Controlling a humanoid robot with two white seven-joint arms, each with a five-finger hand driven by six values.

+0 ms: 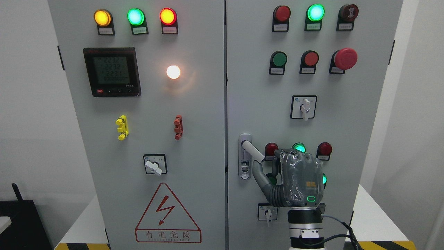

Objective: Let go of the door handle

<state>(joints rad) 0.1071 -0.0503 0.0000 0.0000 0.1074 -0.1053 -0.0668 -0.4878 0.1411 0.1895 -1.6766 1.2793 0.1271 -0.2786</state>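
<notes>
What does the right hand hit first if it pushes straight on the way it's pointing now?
Likely the door handle: the right hand faces the right cabinet door, thumb reaching toward the swung-out lever. The fingers are hidden behind the palm, so contact and depth are unclear.

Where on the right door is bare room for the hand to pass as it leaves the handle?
Bare panel lies between the door handle and the rotary switch above. Behind the right hand it is crowded with red and green lamps; a small switch sits below.
</notes>
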